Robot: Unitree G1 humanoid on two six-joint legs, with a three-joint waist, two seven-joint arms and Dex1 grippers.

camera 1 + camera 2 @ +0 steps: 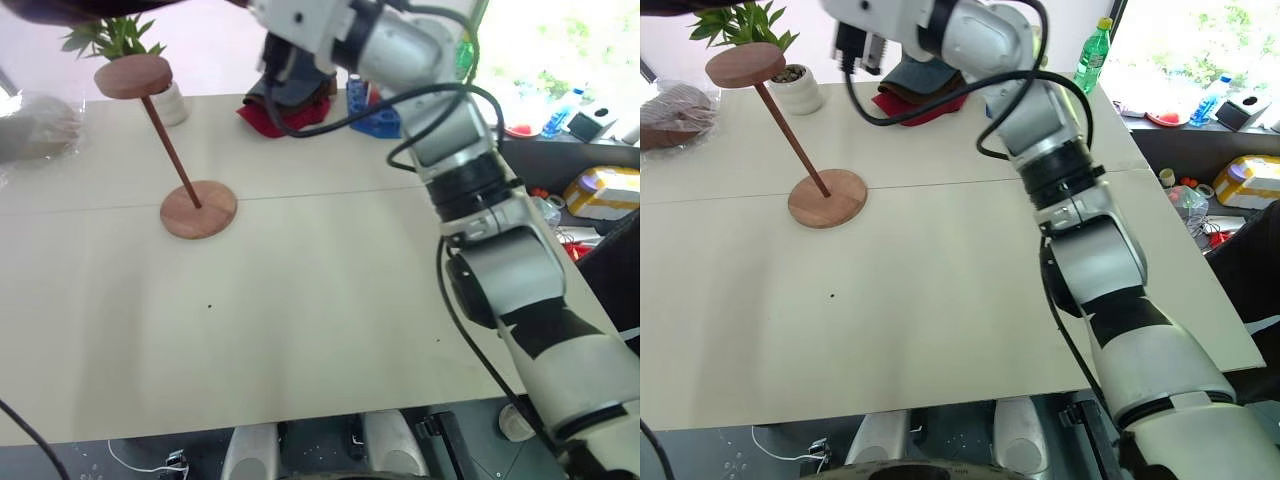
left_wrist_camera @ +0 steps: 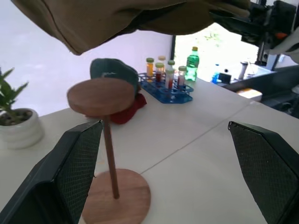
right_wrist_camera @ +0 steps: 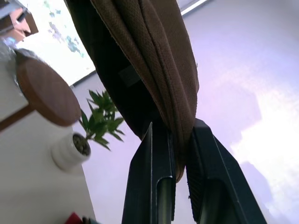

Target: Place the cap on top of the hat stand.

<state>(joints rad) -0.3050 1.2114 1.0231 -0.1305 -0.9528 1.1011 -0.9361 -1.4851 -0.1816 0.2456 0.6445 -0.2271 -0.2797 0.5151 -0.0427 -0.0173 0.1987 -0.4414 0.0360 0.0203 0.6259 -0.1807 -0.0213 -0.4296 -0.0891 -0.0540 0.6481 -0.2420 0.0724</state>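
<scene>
A plain brown cap (image 3: 154, 60), a reddish-brown wooden hat stand (image 1: 198, 208), a green plant (image 1: 115, 35) in its white pot (image 1: 172, 104).

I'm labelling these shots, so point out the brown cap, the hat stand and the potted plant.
cap (image 3: 159, 70), right wrist view, hanging fabric.
hat stand (image 1: 133, 76), left eye view, top disc.
potted plant (image 1: 798, 90), right eye view, white pot.

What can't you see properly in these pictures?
- Cap: in the right wrist view it runs off the top edge, so its full shape is hidden.
- Grey cap: the stand disc covers part of it in the left wrist view.
- Bundle: cut by the right eye view's left edge.
</scene>
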